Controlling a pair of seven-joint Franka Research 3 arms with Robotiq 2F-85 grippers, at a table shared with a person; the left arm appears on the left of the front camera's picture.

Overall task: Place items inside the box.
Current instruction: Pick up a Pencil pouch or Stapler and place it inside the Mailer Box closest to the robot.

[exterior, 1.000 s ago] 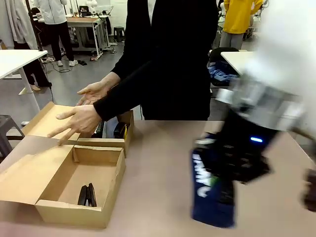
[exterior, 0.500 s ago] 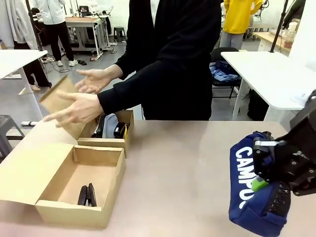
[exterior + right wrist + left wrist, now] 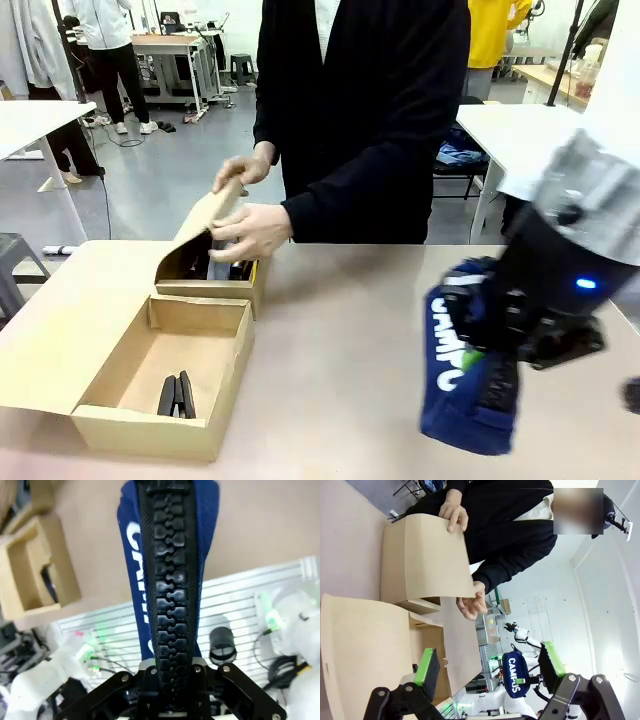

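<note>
- Navy "CAMPUS" pencil case (image 3: 455,410) hangs over the tan desk (image 3: 340,330), well right of the open cardboard box (image 3: 140,435) holding a black stapler (image 3: 177,395).
- White tables stand in the room behind.
- Right pincer (image 3: 480,355) pinches the case along its zipper.
- Left pincer (image 3: 490,662) stands spread, holding nothing.
- Person's hand (image 3: 255,230) holds the far box's (image 3: 200,289) flap.

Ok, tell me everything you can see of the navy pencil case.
The navy pencil case is soft dark-blue fabric with white CAMPUS lettering down one side and a chunky black zip running along its edge. It hangs on end over the tan table, off to the right of the open box. It is pinched by the right hand, which is shut on it. Whether its lower end touches the table is unclear.
</note>
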